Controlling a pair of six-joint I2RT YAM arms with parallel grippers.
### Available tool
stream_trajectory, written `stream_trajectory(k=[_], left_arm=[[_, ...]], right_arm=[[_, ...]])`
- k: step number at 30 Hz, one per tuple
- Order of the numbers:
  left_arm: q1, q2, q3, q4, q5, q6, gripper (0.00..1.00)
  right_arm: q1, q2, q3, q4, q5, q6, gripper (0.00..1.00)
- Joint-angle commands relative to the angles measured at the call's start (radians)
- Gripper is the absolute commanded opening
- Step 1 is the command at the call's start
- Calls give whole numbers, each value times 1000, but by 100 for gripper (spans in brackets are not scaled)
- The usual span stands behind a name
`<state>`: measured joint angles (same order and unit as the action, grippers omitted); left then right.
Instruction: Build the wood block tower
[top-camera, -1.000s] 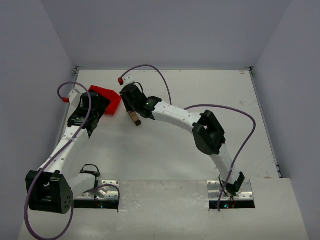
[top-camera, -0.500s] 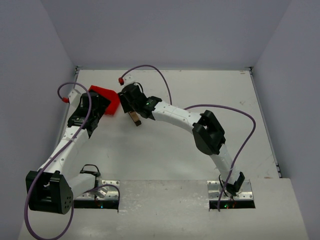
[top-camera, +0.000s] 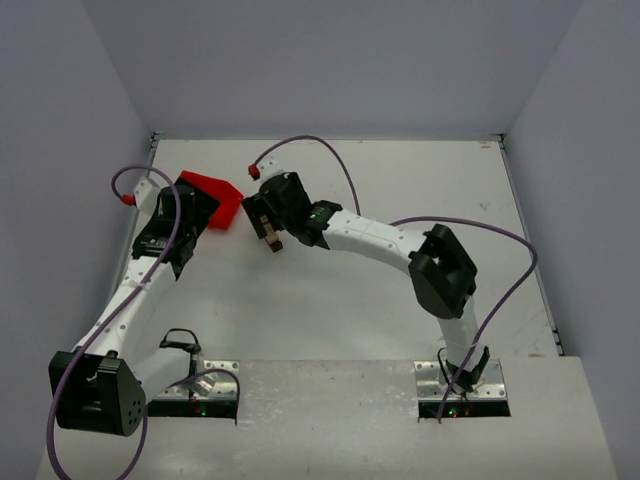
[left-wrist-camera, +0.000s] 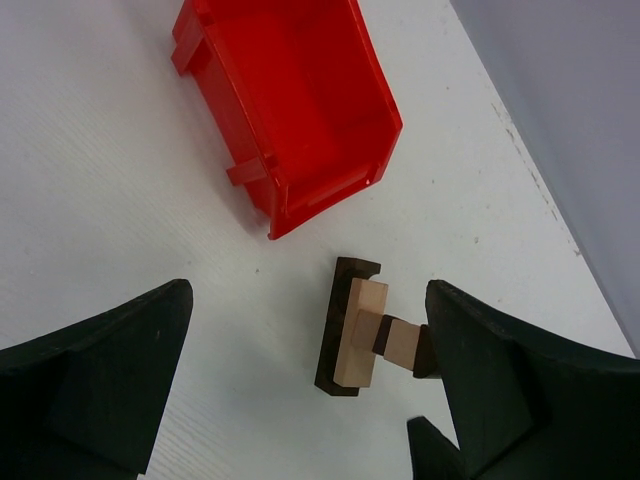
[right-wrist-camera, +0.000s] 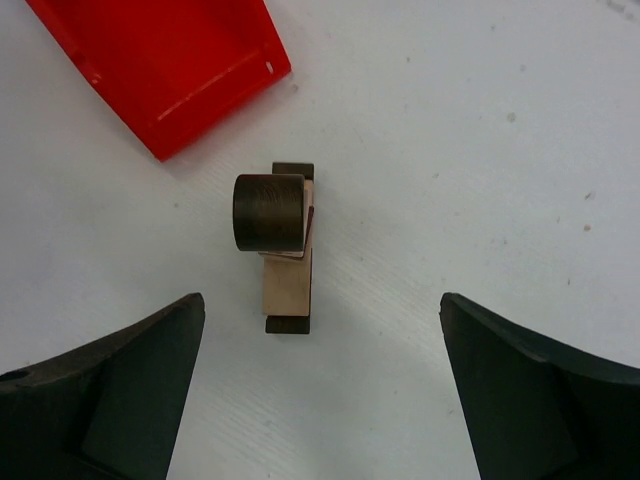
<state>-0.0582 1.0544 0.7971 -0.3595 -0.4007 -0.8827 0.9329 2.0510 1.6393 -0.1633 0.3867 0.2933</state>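
Observation:
The wood block tower (top-camera: 271, 238) stands on the white table just right of the red bin. From the left wrist view it is a dark base slab (left-wrist-camera: 337, 330), a light plank (left-wrist-camera: 360, 335) and small alternating tan and dark pieces (left-wrist-camera: 400, 342). From above, a dark round piece (right-wrist-camera: 270, 212) tops it. My right gripper (right-wrist-camera: 320, 390) hangs open above the tower, its fingers (right-wrist-camera: 110, 390) wide apart and touching nothing. My left gripper (left-wrist-camera: 310, 400) is open too, well left of the tower, by the red bin.
The red bin (top-camera: 214, 196) lies at the back left, its open side toward my left gripper (top-camera: 200, 212); it looks empty in the left wrist view (left-wrist-camera: 290, 100). Purple cables arc over both arms. Grey walls enclose the table on three sides.
My right gripper has opened, let go of the dark top piece and moved slightly to the right. The tower stays standing. The left arm has hardly moved.

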Motion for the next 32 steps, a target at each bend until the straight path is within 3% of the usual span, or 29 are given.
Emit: stream_trajectory(k=[1,6,11,14,20,26,32], left_arm=[[4,-43,-2,62,12,53,100],[4,-12,22,28,52,82,100],[4,-19,32,-51,2,77,100],[4,-57,6,-62,-37,68,100],[4,-92,-26,-72,-90,49,100],[4,-97,-16,-110,-144,29,100],[5,-116,-17,-124,-170,15,100]], right_arm=[[-4,-289,-206,96,93,-41,99],[-66,-560,-516,93,121,48,99],[-246,-908,-913,74,103,211,99],[-279,-1075,-1066,-17,264,283,99],[-278,-1247,-1174,-124,357,320,99],[-278,-1353,-1224,-37,369,321,99],[-278,-1393,-1249,-53,431,343,99]])
